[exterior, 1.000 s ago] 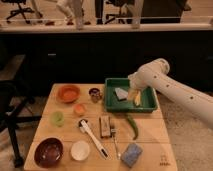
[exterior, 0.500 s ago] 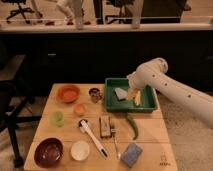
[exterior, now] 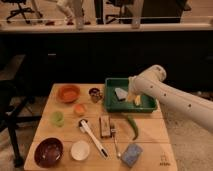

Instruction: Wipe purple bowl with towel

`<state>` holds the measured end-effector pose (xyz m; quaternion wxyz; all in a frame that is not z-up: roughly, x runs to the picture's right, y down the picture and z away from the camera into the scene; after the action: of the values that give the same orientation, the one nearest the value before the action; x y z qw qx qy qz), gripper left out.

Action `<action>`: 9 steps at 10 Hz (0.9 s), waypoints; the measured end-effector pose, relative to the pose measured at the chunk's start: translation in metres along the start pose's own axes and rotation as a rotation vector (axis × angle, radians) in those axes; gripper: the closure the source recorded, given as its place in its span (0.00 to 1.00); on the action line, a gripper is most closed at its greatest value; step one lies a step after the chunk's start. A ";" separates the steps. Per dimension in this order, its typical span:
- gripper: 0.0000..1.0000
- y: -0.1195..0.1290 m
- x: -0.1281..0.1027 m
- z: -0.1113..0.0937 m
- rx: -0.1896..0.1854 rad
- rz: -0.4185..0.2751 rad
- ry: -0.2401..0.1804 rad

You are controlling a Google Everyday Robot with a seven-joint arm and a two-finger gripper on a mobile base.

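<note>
The purple bowl [exterior: 48,151] sits empty at the front left corner of the wooden table. The towel [exterior: 120,93], a small pale folded cloth, lies inside the green tray [exterior: 150,106] at the back right. My white arm comes in from the right, and its gripper [exterior: 132,96] hangs over the middle of the tray, just right of the towel. The gripper is open and holds nothing. Its end hides part of the tray floor.
An orange bowl [exterior: 68,93] and a small can [exterior: 95,94] stand at the back left. A white bowl [exterior: 80,150], a brush [exterior: 93,136], a fork [exterior: 115,141], a wooden block [exterior: 104,125], a green chili [exterior: 134,128] and a blue-grey sponge [exterior: 131,155] lie towards the front.
The arm's end has stayed almost still over the green tray. The objects on the table have not moved.
</note>
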<state>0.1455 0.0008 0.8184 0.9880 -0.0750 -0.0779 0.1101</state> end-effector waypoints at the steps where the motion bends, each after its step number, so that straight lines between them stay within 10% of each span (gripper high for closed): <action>1: 0.20 0.001 -0.001 0.005 0.012 0.005 0.002; 9: 0.20 0.008 0.014 0.062 -0.040 0.047 -0.056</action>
<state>0.1467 0.0196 0.8796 0.9809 -0.0936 -0.1060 0.1336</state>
